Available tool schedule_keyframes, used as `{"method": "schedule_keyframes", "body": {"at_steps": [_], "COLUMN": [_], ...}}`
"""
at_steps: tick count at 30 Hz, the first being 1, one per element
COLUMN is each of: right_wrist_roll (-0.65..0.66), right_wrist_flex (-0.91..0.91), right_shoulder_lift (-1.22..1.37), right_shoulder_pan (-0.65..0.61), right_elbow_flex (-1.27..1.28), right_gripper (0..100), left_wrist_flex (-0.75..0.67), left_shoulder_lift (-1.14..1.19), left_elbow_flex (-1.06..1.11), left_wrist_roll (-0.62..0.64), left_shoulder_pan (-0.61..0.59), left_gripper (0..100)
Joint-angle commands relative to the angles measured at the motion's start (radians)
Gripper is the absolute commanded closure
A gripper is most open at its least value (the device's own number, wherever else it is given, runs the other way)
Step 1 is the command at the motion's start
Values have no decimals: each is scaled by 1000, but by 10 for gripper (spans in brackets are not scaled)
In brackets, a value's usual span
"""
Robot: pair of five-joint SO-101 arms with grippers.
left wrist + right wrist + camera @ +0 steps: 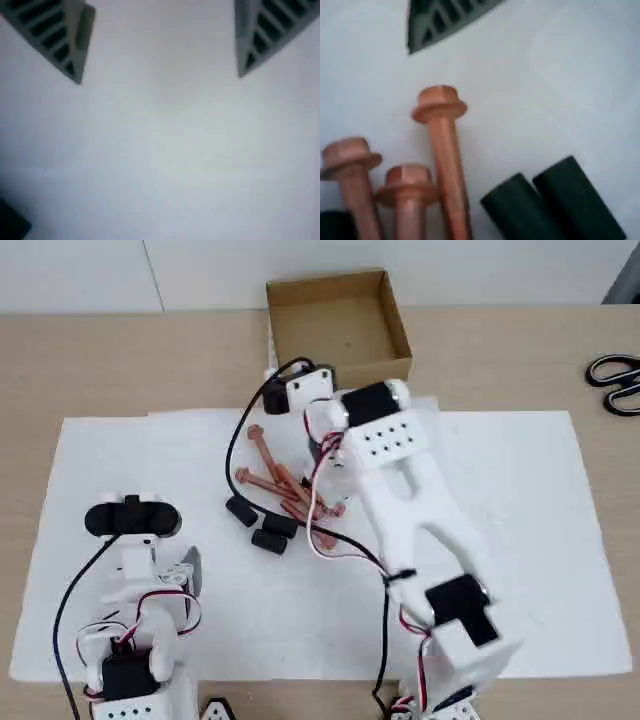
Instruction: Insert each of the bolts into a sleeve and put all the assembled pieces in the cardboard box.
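Observation:
Several copper-coloured bolts (285, 485) lie in a loose heap on the white sheet, and three show close up as bolts (442, 150) with flanged heads. Three short black sleeves (265, 525) lie beside them; two sleeves (555, 205) show side by side in the right wrist view. The cardboard box (395, 315) stands open at the back. My right gripper (318, 445) hangs over the far side of the heap, open, with one fingertip (427, 30) showing and nothing held. My left gripper (157, 80) stands open over bare sheet at the front left (150, 540).
The white sheet (520, 500) covers most of the table. Black scissors (615, 380) lie at the far right edge. The right arm's cables trail across the bolts and sleeves.

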Motion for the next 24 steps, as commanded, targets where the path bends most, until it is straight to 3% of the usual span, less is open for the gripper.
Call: {"method": "schedule_keyframes", "body": {"at_steps": [1,8,13,19,24], "right_wrist_roll": [-80,-107,-109,-107,-107], "right_wrist_flex": [-56,-113,-133,-147,-137], "right_shoulder_lift": [68,91,94,111,166], "right_shoulder_pan": [-12,-116,-188,-206,-206], "right_elbow_flex": [-77,-129,-180,-190,-192], "right_gripper": [827,828,829,829,829], "left_wrist_flex": [-95,-189,-126,23,44], "left_shoulder_lift": [-11,-8,-6,-5,-5], "left_elbow_flex": [-8,-16,22,-150,-259], "left_wrist_roll": [-68,-141,-172,-170,-222], "left_shoulder_pan": [-89,-330,-370,-390,-439], "left_gripper": [809,809,809,809,809]}}
